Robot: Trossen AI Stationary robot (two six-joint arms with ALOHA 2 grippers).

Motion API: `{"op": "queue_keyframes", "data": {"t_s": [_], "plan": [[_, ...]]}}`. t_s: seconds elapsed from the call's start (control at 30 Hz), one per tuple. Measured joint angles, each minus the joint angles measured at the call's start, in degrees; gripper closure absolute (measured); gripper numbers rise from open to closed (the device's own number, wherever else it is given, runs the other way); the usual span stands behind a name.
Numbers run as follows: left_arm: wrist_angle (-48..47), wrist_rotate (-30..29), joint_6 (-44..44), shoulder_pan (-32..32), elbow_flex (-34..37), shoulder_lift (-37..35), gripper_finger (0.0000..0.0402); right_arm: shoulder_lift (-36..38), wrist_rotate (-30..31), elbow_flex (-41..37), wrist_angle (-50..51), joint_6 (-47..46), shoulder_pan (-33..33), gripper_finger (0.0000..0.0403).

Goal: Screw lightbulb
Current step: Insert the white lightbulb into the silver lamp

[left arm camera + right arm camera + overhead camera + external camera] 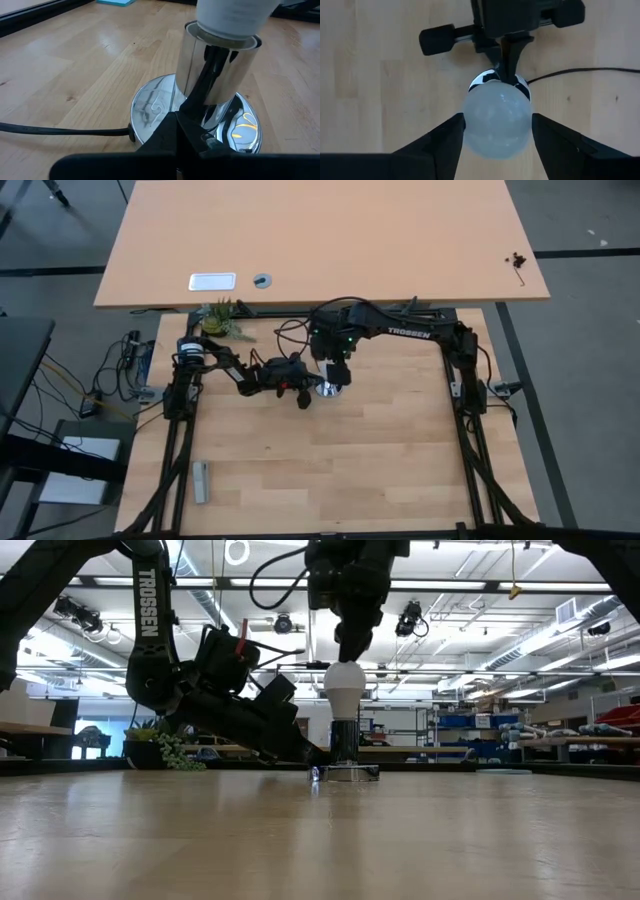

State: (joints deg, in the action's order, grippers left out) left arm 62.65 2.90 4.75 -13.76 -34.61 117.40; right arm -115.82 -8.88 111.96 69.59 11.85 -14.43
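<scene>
The left arm (pixel 215 363) reaches low across the table from the left side, its forearm sloping down toward the centre. The left gripper (pixel 176 131) lies close to the tabletop with its two dark fingers pressed together into a single point (no gap shows between them in its own wrist view). The right arm (pixel 400 330) arches in from the right side and bends at the wrist so that the right gripper (pixel 496 135) points straight down, near the left gripper's tip. Its fingers (pixel 442 142) stand spread apart, one to each side.
</scene>
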Motion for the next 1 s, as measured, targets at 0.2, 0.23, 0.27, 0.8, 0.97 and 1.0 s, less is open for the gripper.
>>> {"op": "queue_keyframes", "data": {"t_s": [0.2,0.23,0.27,0.8,0.97,1.0], "plan": [[0.0,0.0,0.0,0.0,0.0,-0.01,0.0401,0.21,3.66,-0.61,-0.11,-13.99,0.85,0.0198],[0.0,0.0,0.0,0.0,0.0,-0.02,0.0401,0.21,4.19,-0.62,-0.03,-16.31,1.26,0.0203],[0.0,0.0,0.0,0.0,0.0,-0.02,0.0401,0.2,4.63,-0.63,0.04,-18.67,1.67,0.0206],[0.0,0.0,0.02,0.0,0.0,0.0,0.0401,-0.23,12.23,3.33,2.03,-12.6,4.94,0.0165],[0.0,0.0,0.02,0.0,0.0,-0.02,0.0401,-0.23,10.86,3.98,2.32,8.38,4.87,0.0152],[0.0,0.0,0.02,0.0,0.0,-0.01,0.0401,-0.37,10.45,3.99,2.28,10.66,4.78,0.0152]]}}
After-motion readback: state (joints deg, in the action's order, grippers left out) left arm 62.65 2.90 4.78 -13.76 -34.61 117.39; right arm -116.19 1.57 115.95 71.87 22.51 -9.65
